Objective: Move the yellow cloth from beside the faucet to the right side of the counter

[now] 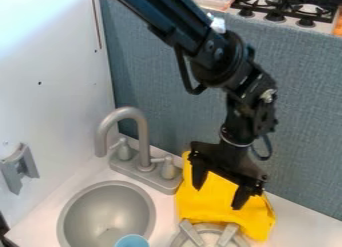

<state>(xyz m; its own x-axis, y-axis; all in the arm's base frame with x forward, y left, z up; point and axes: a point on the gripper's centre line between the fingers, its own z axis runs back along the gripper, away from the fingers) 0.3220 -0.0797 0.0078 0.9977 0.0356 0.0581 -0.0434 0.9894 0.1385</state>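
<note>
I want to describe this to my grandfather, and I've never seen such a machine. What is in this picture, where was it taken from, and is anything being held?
The black machine is a robot arm, coming in from the upper left. At its end hangs a gripper, a simple hand with two fingers, standing apart. A fixed camera took this picture, looking down at a slant.

Under the gripper lies a yellow cloth. The fingers aren't closed on it; whether their tips touch it, I can't tell.

To the left in the picture are a grey tap and a round sink, with a light blue thing at the bottom edge. Beside that is a grey burner, against the cloth's lower edge.
</note>
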